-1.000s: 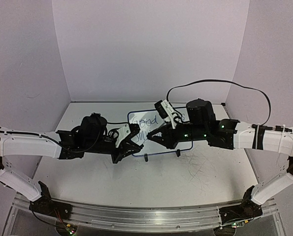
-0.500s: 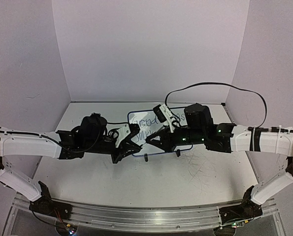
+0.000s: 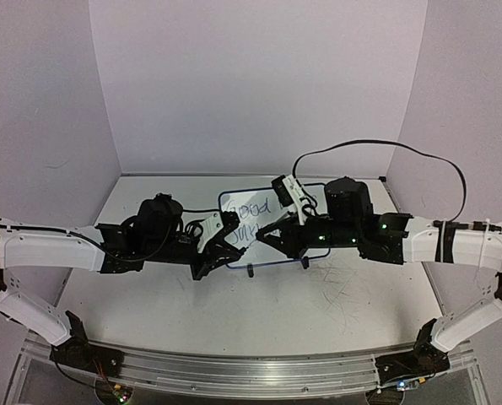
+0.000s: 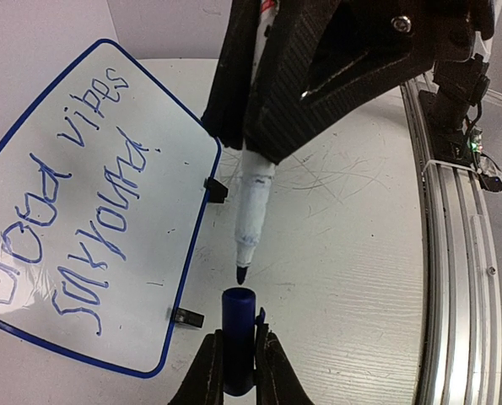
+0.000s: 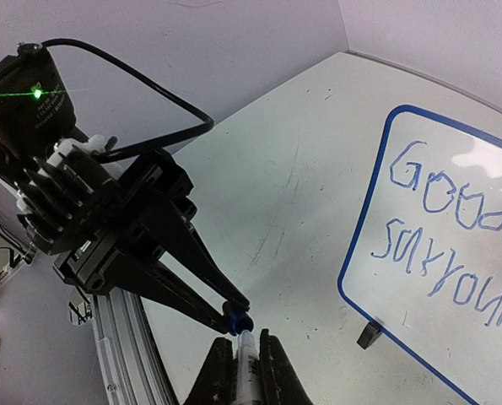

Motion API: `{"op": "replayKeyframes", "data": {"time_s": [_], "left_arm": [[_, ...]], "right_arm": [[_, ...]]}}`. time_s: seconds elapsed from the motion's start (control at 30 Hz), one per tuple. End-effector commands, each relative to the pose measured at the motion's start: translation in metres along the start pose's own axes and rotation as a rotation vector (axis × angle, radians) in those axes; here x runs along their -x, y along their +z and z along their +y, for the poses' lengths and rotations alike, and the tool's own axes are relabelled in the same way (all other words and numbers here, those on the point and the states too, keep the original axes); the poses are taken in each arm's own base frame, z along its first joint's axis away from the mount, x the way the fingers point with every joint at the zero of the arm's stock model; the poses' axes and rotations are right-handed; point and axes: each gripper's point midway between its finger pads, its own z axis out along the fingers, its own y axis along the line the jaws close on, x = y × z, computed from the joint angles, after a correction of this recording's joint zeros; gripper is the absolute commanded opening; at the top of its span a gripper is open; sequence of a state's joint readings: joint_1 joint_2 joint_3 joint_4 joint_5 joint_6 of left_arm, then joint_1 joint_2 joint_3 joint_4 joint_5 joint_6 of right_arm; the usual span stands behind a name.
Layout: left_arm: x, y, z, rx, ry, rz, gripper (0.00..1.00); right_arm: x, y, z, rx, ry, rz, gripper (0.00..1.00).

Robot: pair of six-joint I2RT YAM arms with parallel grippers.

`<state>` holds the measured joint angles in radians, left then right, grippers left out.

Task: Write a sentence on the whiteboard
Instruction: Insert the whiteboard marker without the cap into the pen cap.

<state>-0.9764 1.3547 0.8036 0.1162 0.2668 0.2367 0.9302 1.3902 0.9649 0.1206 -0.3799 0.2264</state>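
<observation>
Two tools face off: left tool [image 4: 239,371] pinches the cap [image 4: 239,316], right tool [image 5: 245,371] grips the marker [image 4: 252,202], tip just short of it, probably for recapping.

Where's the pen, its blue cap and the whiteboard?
pen [image 4: 254,201]: left wrist view, on its white barrel.
blue cap [image 4: 239,316]: left wrist view, on its side.
whiteboard [image 4: 148,314]: left wrist view, bare lower corner.
</observation>
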Motion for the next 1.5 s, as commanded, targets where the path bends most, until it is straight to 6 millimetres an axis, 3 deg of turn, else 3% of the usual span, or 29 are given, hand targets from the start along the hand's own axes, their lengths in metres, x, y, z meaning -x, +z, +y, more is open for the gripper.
{"op": "replayKeyframes", "data": {"time_s": [0.0, 0.23, 0.7, 0.97, 1.47], "left_arm": [[0.025, -0.011, 0.002, 0.015, 0.029, -0.081, 0.0], [0.023, -0.011, 0.001, 0.011, 0.031, -0.077, 0.0], [0.017, -0.008, 0.001, 0.005, 0.027, -0.062, 0.0], [0.018, -0.007, 0.003, 0.014, 0.032, -0.061, 0.0], [0.016, -0.001, 0.004, 0.012, 0.029, -0.046, 0.0]], "right_arm": [[0.014, 0.007, 0.003, 0.017, -0.012, -0.037, 0.0], [0.01, 0.013, 0.003, 0.036, 0.0, -0.022, 0.0], [0.016, 0.002, 0.004, 0.015, -0.047, -0.047, 0.0], [0.007, 0.011, 0.008, 0.048, -0.046, -0.009, 0.0], [0.013, 0.005, 0.01, -0.008, -0.137, -0.013, 0.0]]}}
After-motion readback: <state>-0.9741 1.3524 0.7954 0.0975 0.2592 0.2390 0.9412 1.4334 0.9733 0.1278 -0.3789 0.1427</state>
